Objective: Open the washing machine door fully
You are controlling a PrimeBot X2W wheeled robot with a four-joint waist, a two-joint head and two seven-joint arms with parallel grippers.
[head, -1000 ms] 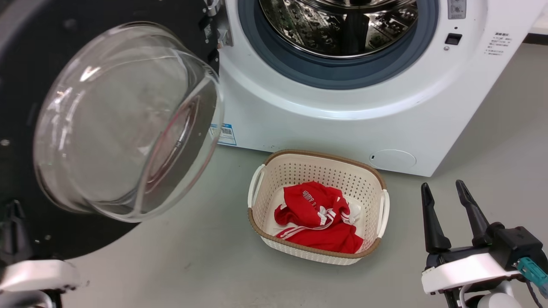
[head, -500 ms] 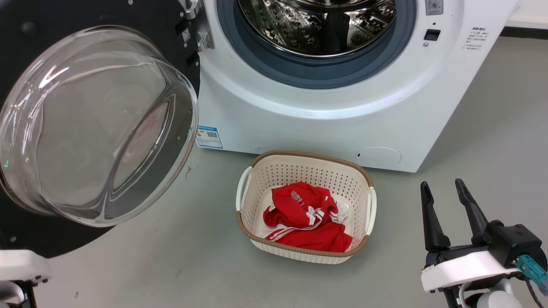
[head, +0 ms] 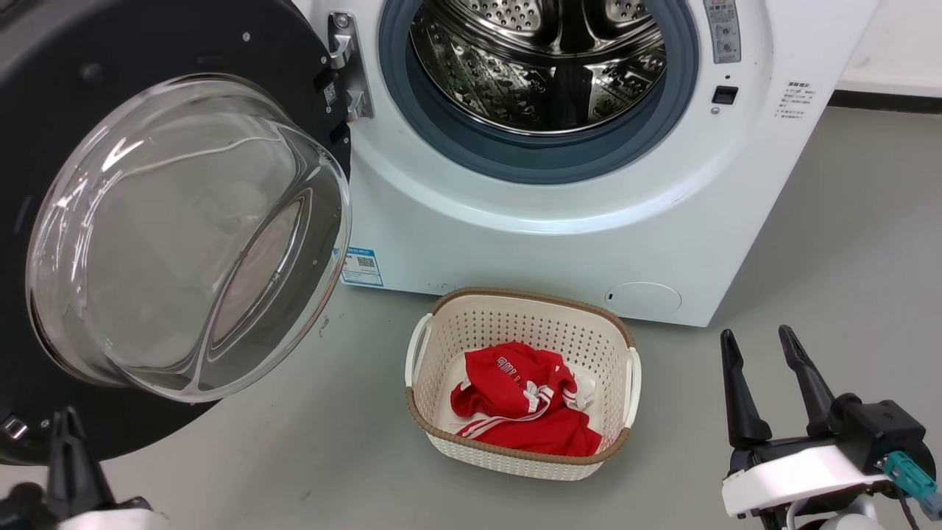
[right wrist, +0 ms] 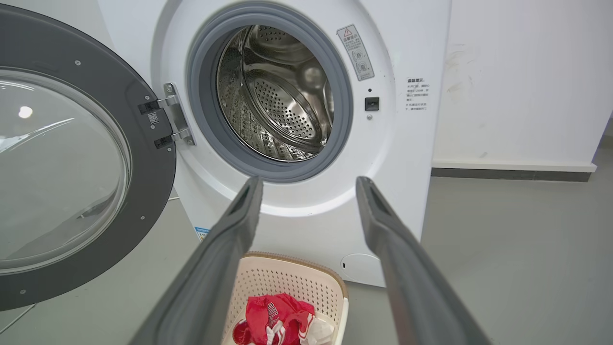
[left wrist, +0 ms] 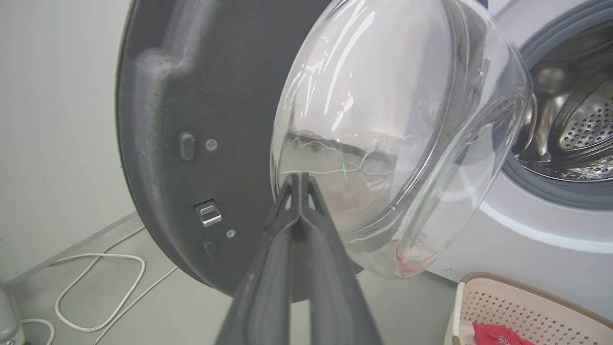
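Observation:
The washing machine door [head: 147,44], a black disc with a clear glass bowl [head: 184,235], stands swung out to the left on its metal hinge [head: 346,66]. The white washing machine [head: 515,250] shows its steel drum [head: 544,66] uncovered. My left gripper [head: 65,423] is shut with nothing in it, at the door's lower rim. In the left wrist view its closed tips [left wrist: 299,179] point at the underside of the bowl [left wrist: 383,120]; I cannot tell whether they touch it. My right gripper [head: 758,342] hangs open at the lower right, well away from the machine [right wrist: 397,167].
A cream perforated basket [head: 530,294] holding a red garment [head: 522,405] sits on the grey floor in front of the machine. A white cable [left wrist: 105,278] lies on the floor behind the door. A white wall stands to the machine's right.
The head camera has shifted, so more of the drum shows. My left gripper's dark finger is back in view at the bottom left. The right gripper has kept its pose.

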